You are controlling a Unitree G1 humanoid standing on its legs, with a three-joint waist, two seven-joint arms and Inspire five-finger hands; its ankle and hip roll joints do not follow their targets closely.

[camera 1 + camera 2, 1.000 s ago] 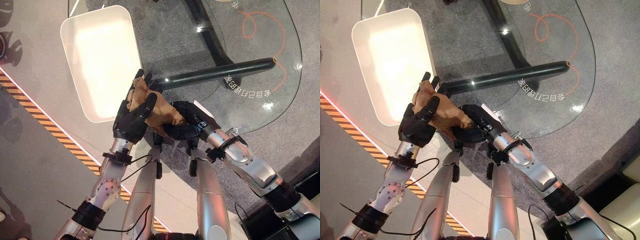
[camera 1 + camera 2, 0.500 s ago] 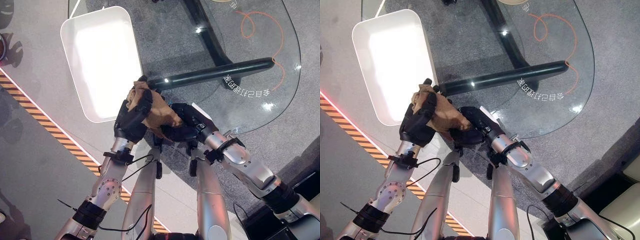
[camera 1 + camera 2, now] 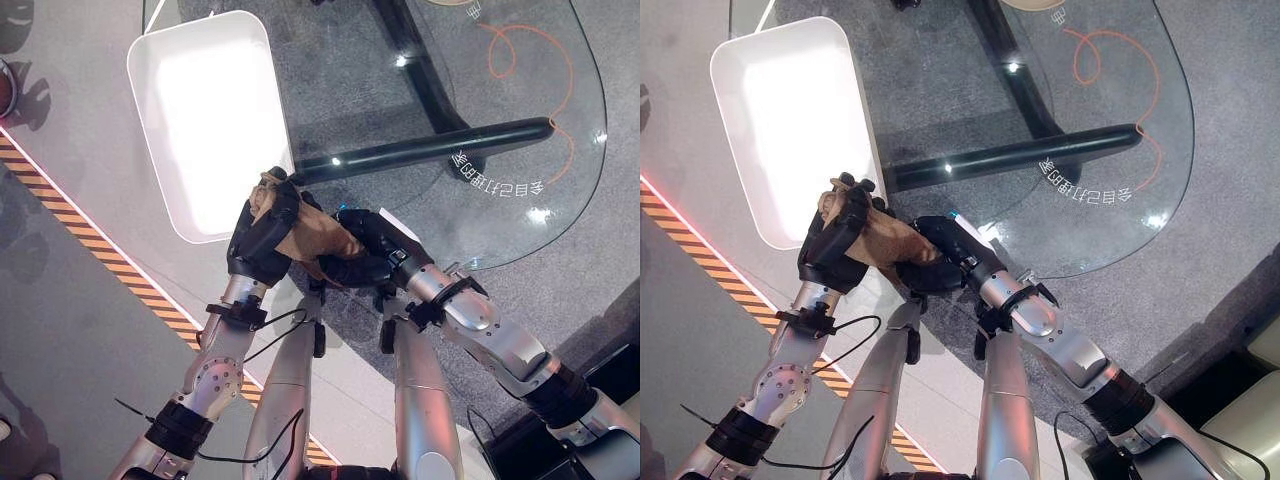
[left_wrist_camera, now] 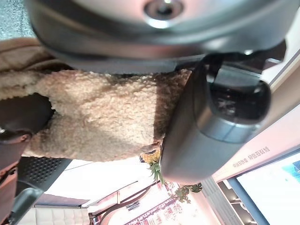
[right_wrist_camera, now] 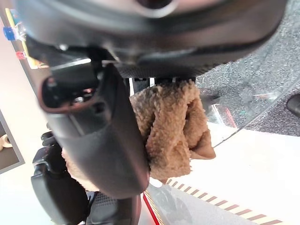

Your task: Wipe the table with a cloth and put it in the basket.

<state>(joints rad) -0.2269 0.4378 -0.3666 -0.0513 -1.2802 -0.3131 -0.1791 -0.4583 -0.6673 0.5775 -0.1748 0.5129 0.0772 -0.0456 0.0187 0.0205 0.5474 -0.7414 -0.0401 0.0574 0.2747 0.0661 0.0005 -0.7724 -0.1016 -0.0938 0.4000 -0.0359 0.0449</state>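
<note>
Left eye view: the white basket [image 3: 205, 120], a rounded rectangular tub, sits on the left part of the glass table [image 3: 560, 180], and its bright interior holds nothing that can be seen. The tan fleecy cloth [image 3: 305, 232] is not in it; it is bunched between the two hands, just past the basket's near right corner and at the table's near edge. The left hand [image 3: 258, 240] has its dark fingers curled over the cloth's left end, clutching it. The right hand [image 3: 362, 252] presses in from the other side with the cloth gathered against its palm. In the left wrist view the cloth [image 4: 103, 119] lies under the palm with the thumb closed across it. In the right wrist view the thumb likewise pins the cloth [image 5: 171, 129].
</note>
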